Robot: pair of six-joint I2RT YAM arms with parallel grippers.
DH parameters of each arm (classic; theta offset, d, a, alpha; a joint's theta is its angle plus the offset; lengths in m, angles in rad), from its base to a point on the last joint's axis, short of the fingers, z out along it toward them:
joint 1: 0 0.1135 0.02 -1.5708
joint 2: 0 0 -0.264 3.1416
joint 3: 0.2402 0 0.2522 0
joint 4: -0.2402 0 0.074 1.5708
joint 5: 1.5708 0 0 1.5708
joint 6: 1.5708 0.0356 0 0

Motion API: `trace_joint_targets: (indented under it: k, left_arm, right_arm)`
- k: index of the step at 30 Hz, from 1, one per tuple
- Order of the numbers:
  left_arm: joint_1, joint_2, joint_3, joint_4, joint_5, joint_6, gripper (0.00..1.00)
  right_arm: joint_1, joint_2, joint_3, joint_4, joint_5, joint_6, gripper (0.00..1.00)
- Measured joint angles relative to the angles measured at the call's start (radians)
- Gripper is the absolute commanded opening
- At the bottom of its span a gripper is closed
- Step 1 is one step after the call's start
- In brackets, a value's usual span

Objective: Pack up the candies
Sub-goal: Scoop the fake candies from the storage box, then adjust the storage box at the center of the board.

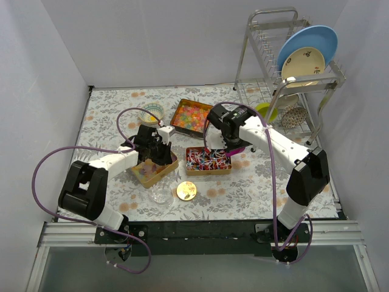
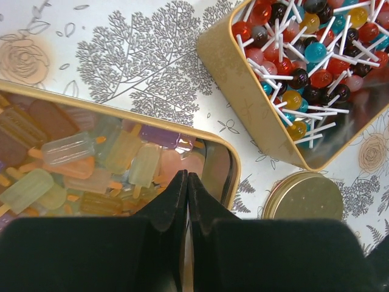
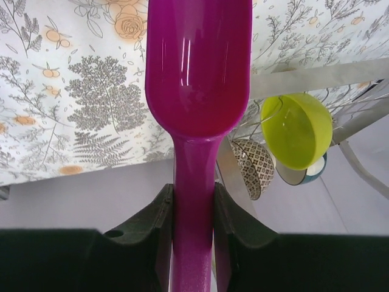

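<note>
Pale gummies (image 2: 73, 164) fill a gold tin (image 1: 155, 171) at the left. My left gripper (image 2: 187, 176) is shut and empty, its tips just above the tin's right end; it also shows in the top view (image 1: 159, 152). Red-blue-white pieces on white sticks (image 2: 304, 55) fill a second tin (image 1: 208, 160) in the middle. Bright jellies (image 1: 191, 115) fill a third tin behind it. My right gripper (image 3: 193, 191) is shut on the handle of the magenta scoop (image 3: 197, 61), whose bowl is empty, and holds it above the table by the middle tin's right end.
The round gold lid (image 1: 186, 190) lies near the front, with a clear jar (image 1: 161, 194) to its left. A dish rack (image 1: 292, 73) with plates stands at the back right, a green bowl (image 3: 298, 131) and a patterned bowl (image 3: 255, 167) under it. A round container (image 1: 152, 112) sits at the back left.
</note>
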Motion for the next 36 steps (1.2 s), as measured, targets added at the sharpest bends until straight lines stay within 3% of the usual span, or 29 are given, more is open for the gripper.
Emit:
trace_joint_targets:
  k: [20,36]
  left_arm:
    - [-0.062,0.061,-0.095,0.262,0.100,-0.090,0.00]
    - [-0.117,0.147,-0.096,0.377,0.205,-0.155,0.00]
  right_arm:
    - [0.087,0.120,-0.020,0.002,0.227,-0.019,0.01]
    - [0.101,0.179,0.014,-0.023,0.188,0.048,0.01]
